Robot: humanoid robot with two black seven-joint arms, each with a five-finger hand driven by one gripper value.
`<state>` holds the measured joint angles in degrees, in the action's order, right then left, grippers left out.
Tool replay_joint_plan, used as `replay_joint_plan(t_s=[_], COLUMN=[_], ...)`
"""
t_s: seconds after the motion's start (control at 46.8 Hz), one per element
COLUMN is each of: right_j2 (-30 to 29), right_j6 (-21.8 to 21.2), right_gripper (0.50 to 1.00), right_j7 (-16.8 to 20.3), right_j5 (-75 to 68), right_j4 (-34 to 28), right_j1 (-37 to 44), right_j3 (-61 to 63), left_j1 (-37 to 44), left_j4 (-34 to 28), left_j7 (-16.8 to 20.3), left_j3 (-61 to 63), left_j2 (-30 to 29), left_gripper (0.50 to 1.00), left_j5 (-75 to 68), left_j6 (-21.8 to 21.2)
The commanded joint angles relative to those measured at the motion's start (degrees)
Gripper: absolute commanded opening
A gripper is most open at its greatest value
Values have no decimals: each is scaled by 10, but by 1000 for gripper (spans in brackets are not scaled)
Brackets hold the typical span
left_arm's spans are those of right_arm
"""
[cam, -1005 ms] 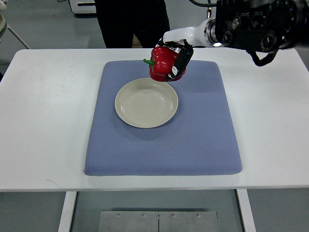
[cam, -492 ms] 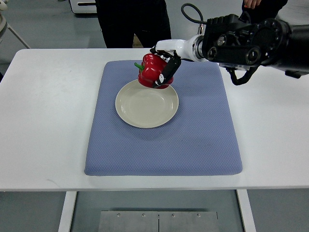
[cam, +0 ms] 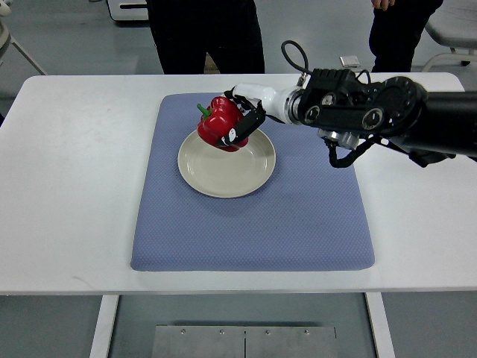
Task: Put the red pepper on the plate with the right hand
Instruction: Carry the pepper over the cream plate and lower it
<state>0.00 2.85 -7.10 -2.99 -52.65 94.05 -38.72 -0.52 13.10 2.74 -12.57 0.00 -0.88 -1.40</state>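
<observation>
A red pepper [cam: 217, 126] with a green stem is held in my right hand [cam: 240, 122], whose black fingers are curled around it. The pepper hangs over the far-left rim of a cream plate [cam: 227, 167], close above it or just touching; I cannot tell which. The plate rests on a blue mat [cam: 252, 216] in the middle of the white table [cam: 67, 186]. My right arm [cam: 373, 112] reaches in from the right edge. The left arm is out of view.
Two people in dark clothes stand beyond the far edge of the table, one [cam: 205, 33] behind the mat and one [cam: 399, 30] at the far right. A grey metal panel [cam: 242, 341] lies below the near table edge.
My right hand has carried the pepper down and to the left, from behind the plate's far rim to over its far-left part. The arm has stretched further in.
</observation>
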Motion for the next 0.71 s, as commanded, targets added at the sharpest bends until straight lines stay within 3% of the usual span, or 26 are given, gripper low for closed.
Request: replay_joint_plan(t_s=[0.0, 0.406, 0.449, 0.513, 0.641, 0.684], right_j2=[0, 0, 0, 0, 0, 0], right_j6=[12, 64, 66, 66, 73, 75], right_gripper=[500, 500, 624, 752, 893, 974], right_j7=[0, -1, -2, -1, -2, -3], right_j5=[0, -1, -1, -1, -1, -1], right_j4=[1, 1, 1, 2, 2, 2], right_j1=[-22, -81, -87, -93, -107, -113], right_j3=[12, 126, 133, 137, 137, 137], left_j1=[0, 0, 0, 0, 0, 0], left_j4=[0, 0, 0, 0, 0, 0], left_j7=[0, 0, 0, 0, 0, 0], left_j3=[0, 0, 0, 0, 0, 0], left_j2=[0, 0, 0, 0, 0, 0], left_gripper=[1000, 1000, 1000, 1000, 1000, 1000], left_j5=[0, 0, 0, 0, 0, 0], left_j6=[0, 0, 0, 0, 0, 0])
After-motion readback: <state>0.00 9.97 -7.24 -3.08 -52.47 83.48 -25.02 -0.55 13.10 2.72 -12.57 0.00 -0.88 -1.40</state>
